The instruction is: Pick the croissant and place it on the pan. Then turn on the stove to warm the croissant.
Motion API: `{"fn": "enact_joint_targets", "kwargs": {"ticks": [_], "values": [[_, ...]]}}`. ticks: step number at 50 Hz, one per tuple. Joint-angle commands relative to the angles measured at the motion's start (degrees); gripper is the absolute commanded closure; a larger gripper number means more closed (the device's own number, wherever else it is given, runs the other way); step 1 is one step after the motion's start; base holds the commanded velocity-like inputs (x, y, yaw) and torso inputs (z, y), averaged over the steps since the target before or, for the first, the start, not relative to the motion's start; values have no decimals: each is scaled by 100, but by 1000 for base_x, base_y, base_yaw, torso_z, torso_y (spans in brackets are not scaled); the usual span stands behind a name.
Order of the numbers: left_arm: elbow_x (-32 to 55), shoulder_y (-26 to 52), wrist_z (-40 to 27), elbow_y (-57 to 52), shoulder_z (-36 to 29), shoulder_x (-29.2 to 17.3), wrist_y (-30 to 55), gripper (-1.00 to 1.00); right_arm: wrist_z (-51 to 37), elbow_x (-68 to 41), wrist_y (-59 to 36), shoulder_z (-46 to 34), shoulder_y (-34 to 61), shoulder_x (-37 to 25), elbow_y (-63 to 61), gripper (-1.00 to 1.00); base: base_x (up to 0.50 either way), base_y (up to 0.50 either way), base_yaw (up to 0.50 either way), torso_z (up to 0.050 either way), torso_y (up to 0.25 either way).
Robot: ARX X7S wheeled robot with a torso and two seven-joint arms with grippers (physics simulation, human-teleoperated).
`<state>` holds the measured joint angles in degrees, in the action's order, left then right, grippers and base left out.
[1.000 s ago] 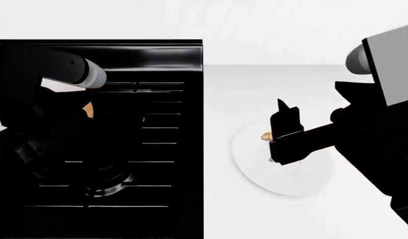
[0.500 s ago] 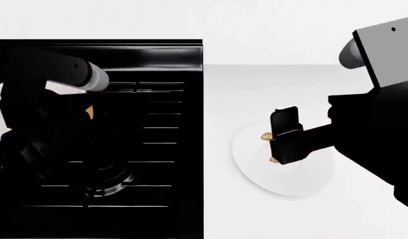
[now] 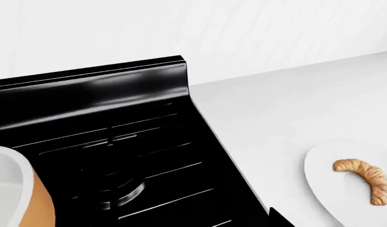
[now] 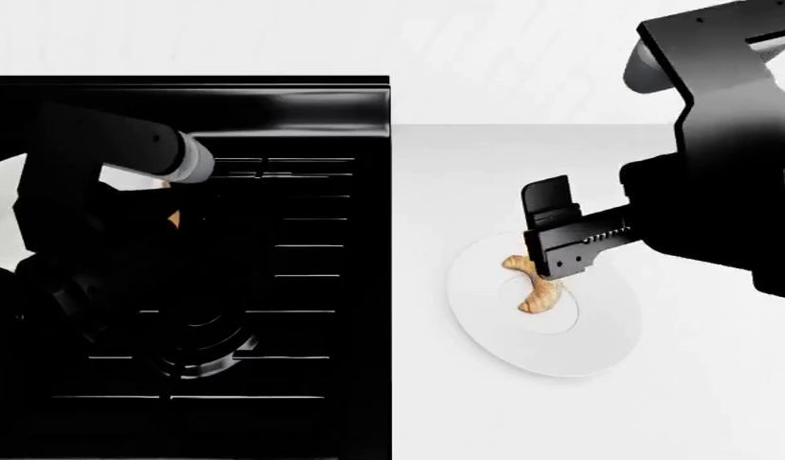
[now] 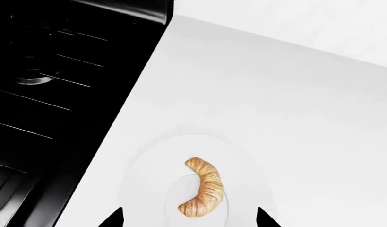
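Right claw (image 4: 555, 251): I saw it hovering over the croissant (image 4: 533, 286), fingers spread wide, empty.
Croissant: lay on plate (image 4: 597, 340), 3 o'clock of stove (image 4: 315, 287).
Left claw: could not tell.

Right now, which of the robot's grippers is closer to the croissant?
The right gripper hangs just above the croissant on the white plate. The left arm is far off over the stove.

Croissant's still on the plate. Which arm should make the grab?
Right. The right gripper hangs open just above the croissant on the plate. The left arm is over the stove, away from the plate.
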<state>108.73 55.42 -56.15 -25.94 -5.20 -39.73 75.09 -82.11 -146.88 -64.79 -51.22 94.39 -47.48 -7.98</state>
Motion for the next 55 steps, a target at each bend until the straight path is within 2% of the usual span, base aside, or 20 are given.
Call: {"fn": "enact_joint_targets", "kwargs": {"ticks": [1, 6, 24, 37, 55], "values": [[-81, -103, 114, -61, 20, -13, -46, -100, 334, 186, -434, -222, 178, 222, 826, -100, 0, 0, 0, 0, 0], [83, -53, -17, -124, -47, -47, -108, -100, 596, 495, -681, -185, 210, 333, 1138, -100, 0, 0, 0, 0, 0], [-170, -152, 252, -128, 15, -49, -155, -100, 1383, 1544, -1039, -85, 98, 785, 1867, -100, 0, 0, 0, 0, 0], [-422, -135, 496, -72, -9, -26, -145, -100, 1568, 1748, -1371, -404, 262, 1038, 2417, -100, 0, 0, 0, 0, 0], [-691, -324, 813, -23, 51, -81, -208, -100, 2442, 2737, -1764, -544, 296, 1442, 3041, -100, 0, 0, 0, 0, 0]]}}
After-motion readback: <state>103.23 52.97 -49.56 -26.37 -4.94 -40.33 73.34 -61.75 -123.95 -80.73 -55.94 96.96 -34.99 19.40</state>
